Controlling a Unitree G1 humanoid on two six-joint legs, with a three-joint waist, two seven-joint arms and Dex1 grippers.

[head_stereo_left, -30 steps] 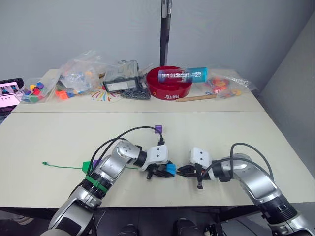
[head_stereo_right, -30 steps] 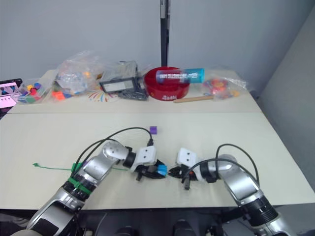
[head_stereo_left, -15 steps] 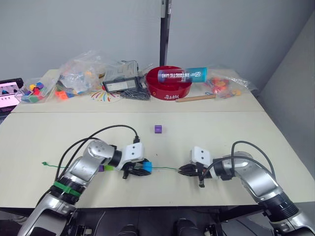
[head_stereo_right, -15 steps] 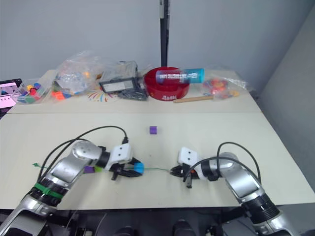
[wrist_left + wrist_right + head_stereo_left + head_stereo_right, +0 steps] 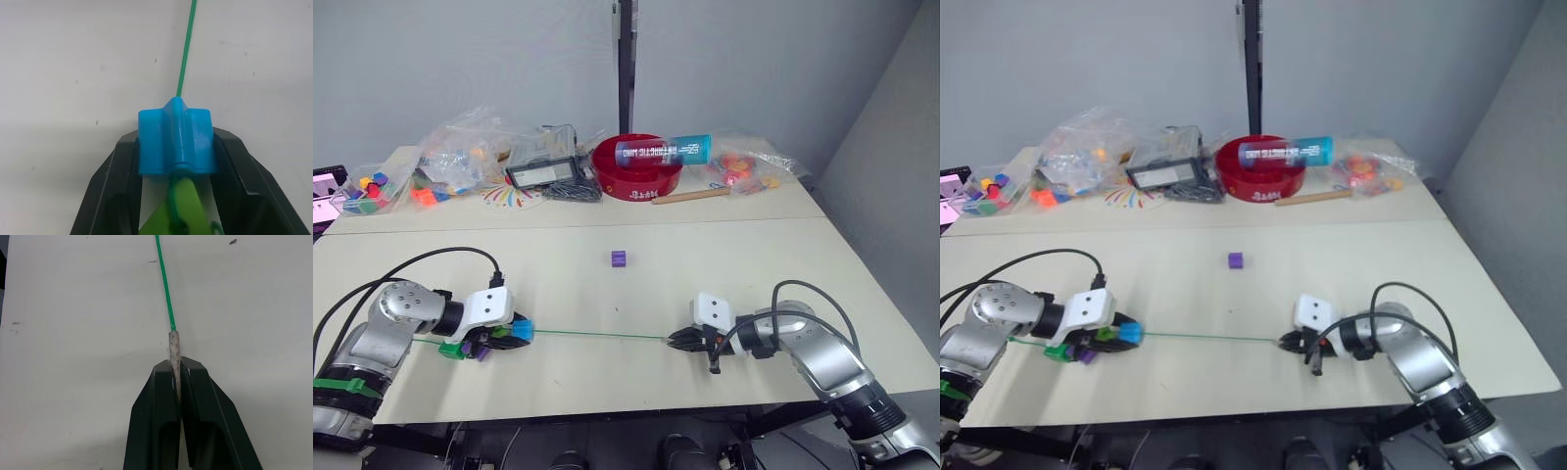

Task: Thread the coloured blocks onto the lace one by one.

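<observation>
I see the thin green lace (image 5: 597, 335) stretched straight over the table (image 5: 724, 264), its pale stiff tip pinched in my right gripper (image 5: 176, 374). My left gripper (image 5: 175, 147) clamps the blue block (image 5: 174, 142), threaded beside light green, purple and dark green ones; another purple block (image 5: 619, 258) sits well apart.

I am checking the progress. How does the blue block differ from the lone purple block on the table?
The blue block sits threaded on the lace; the purple block lies loose, off the lace. The left gripper clamps the blue one; nothing touches the purple one. Both are small blocks.
</observation>
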